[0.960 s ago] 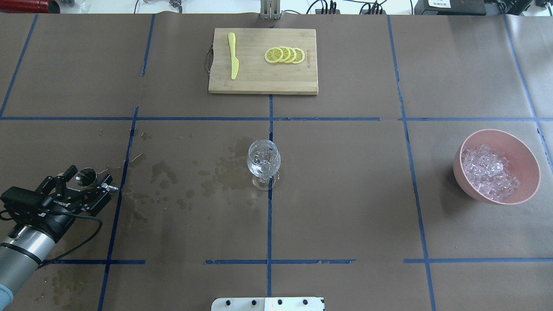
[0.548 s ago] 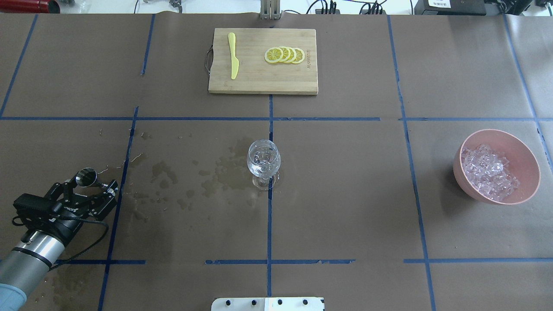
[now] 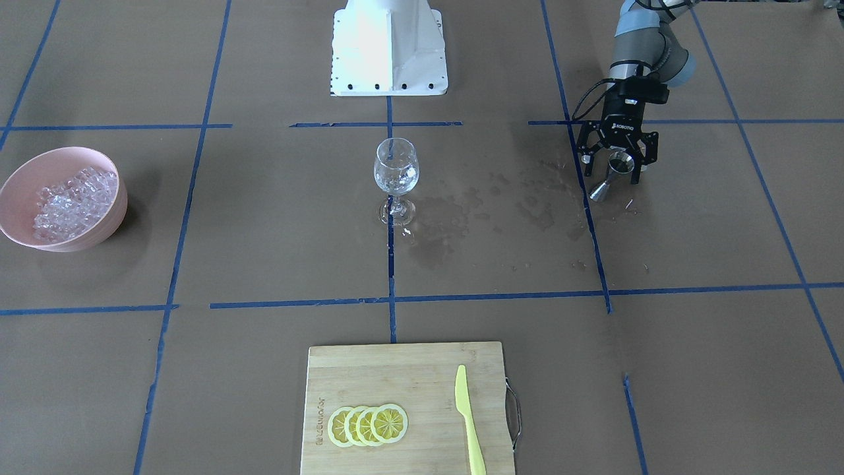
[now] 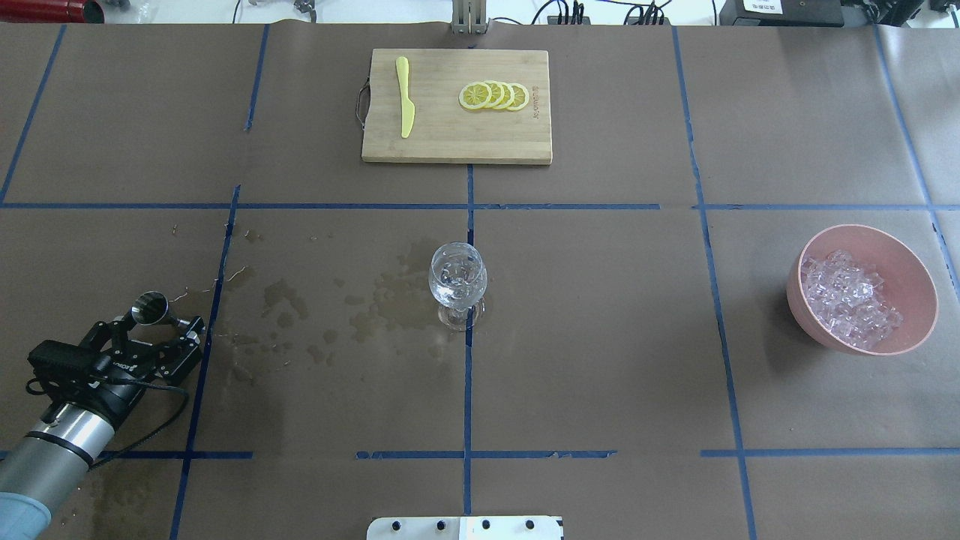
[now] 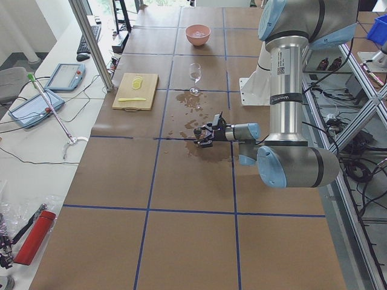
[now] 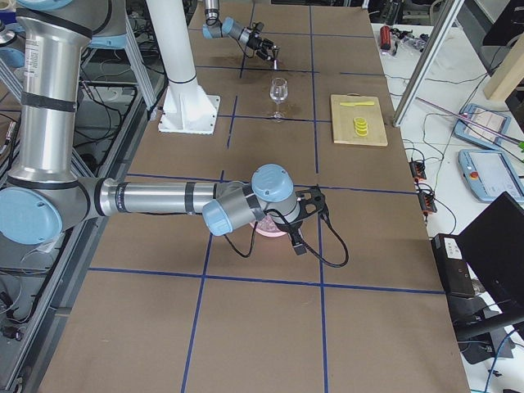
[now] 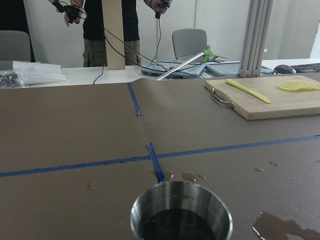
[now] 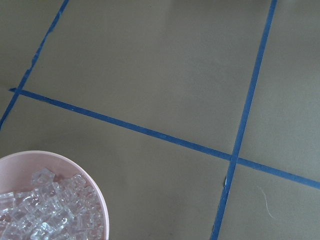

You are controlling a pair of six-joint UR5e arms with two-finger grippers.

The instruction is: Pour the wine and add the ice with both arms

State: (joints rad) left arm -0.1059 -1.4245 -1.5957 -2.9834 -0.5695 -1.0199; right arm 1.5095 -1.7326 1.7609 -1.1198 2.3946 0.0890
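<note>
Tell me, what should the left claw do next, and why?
Probably close the open left claw: it has come down around the small steel measuring cup, which stands upright by itself, with the jaws still either side of it.

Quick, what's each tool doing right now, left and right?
Left tool: open, with the metal jigger standing at its fingertips.
Right tool: open and empty, above the pink bowl of ice.

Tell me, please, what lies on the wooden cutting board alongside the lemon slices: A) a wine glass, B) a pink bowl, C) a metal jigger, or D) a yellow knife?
D: a yellow knife lies flat on the cutting board, apart from the lemon slices.
</note>
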